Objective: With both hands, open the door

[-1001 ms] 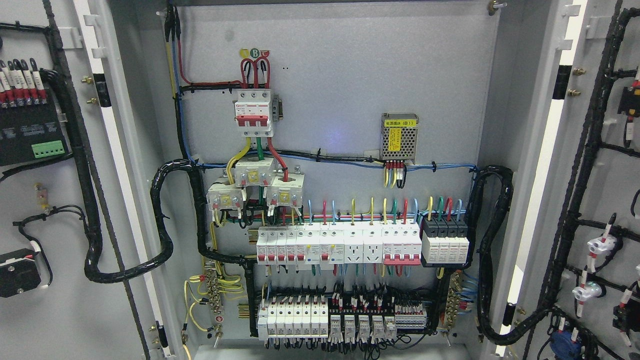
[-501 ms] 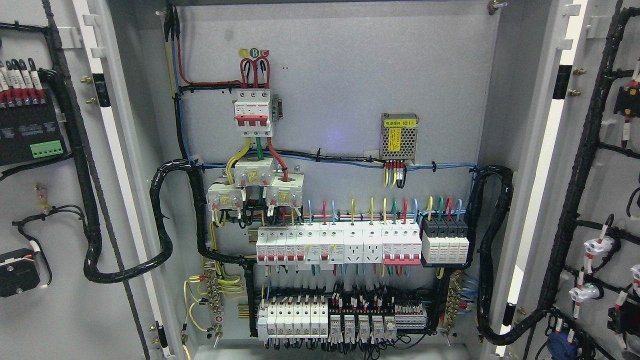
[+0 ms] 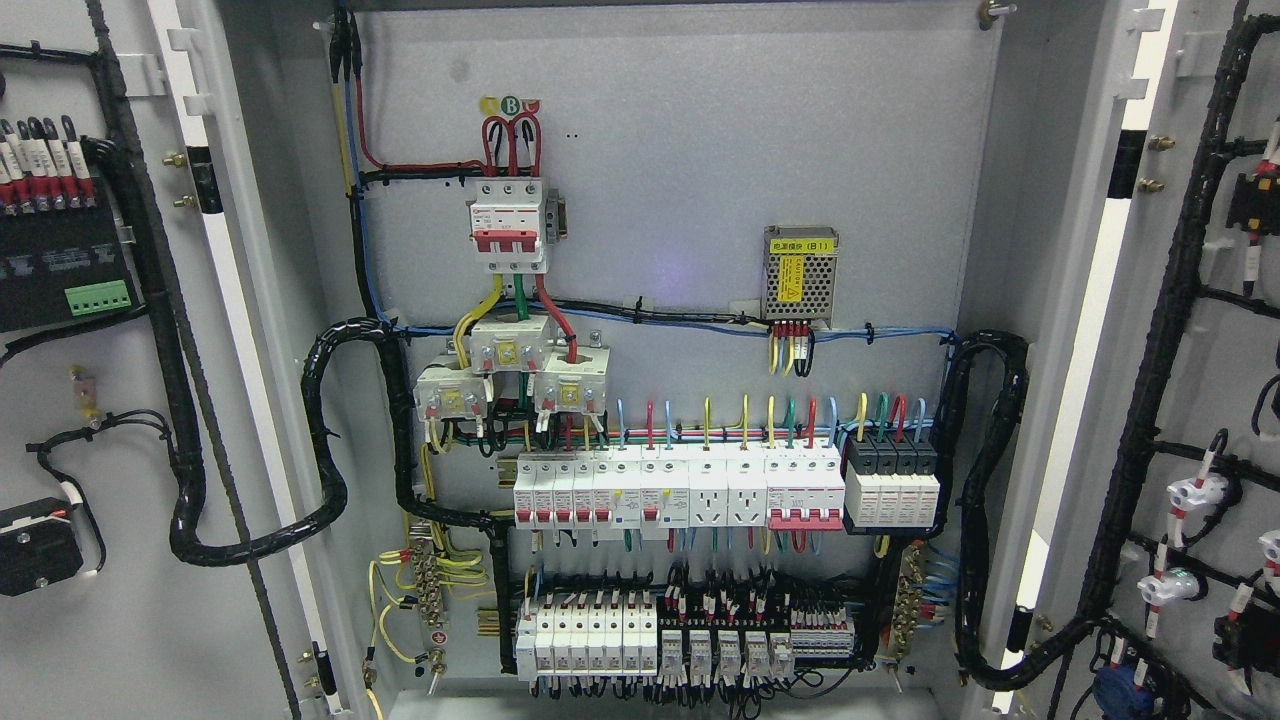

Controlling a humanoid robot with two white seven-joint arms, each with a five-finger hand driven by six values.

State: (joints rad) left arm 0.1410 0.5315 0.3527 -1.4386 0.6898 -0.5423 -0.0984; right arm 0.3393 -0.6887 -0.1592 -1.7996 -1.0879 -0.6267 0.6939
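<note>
We see both leaves of the grey steel cabinet swung wide: the left grey metal door (image 3: 130, 400) fills the left of the frame with its inner face toward us, and the right grey metal door (image 3: 1200, 380) does the same at the right. Neither hand of ours shows anywhere in view, so we cannot tell how open either one is or whether it holds anything. We judge the opening step essentially done; what remains, if anything, is to draw our arms clear without brushing the door edges. Between the doors the pale grey back panel (image 3: 680, 150) lies fully exposed, carrying the white circuit breaker row (image 3: 680, 490) at centre and black corrugated cable looms (image 3: 320, 440) curving off toward each hinge side. Those looms crowd the hinges; the middle stays roomy.
</note>
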